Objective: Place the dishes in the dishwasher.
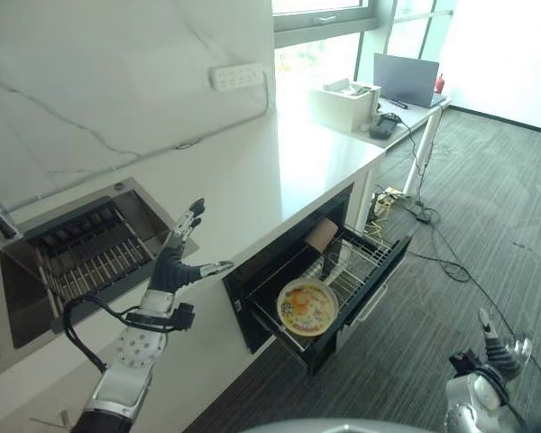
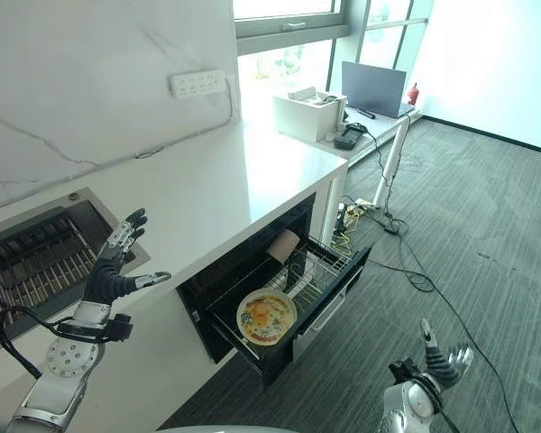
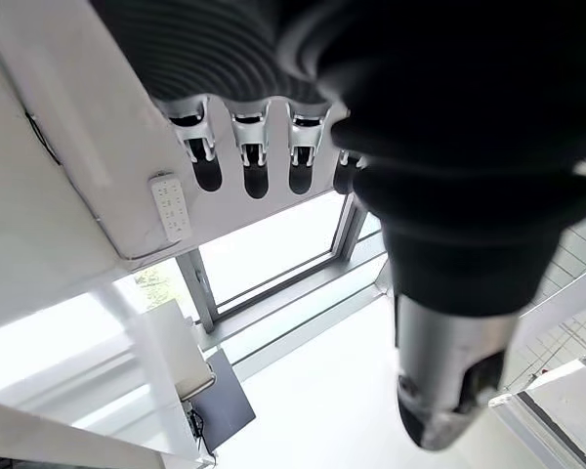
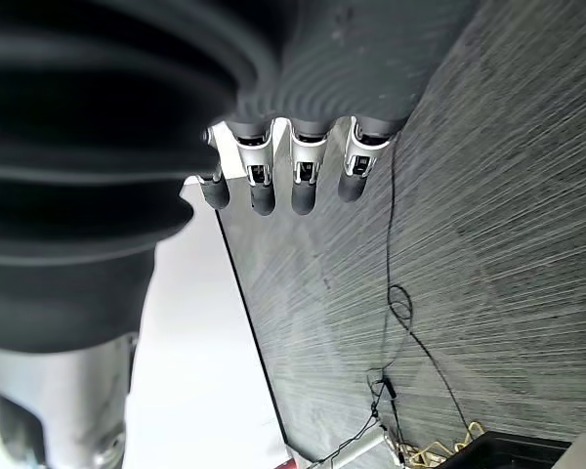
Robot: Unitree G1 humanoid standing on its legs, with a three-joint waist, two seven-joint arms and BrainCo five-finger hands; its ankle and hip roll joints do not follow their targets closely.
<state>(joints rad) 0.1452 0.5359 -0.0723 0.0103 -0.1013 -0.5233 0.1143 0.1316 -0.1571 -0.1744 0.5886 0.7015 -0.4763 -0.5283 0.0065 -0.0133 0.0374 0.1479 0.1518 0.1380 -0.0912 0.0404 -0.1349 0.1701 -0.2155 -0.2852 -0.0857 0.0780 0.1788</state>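
Yellow-patterned plate [image 1: 307, 306] already lies flat in the pulled-out dishwasher rack [image 1: 361, 263] (drawer open for loading). We hold nothing: left hand [image 1: 173, 264] above counter [image 1: 279, 162], fingers spread; right hand [image 1: 499, 351] low, fingers relaxed.

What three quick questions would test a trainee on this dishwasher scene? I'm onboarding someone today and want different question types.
1. True or false: the bowl lies in the pulled-out dishwasher rack.
2. Which hand is raised over the countertop? A) left hand B) right hand
3. Fill in: both hands hold ____.

Key: 1 true; 2 A; 3 nothing, the fingers of both are straight and open.
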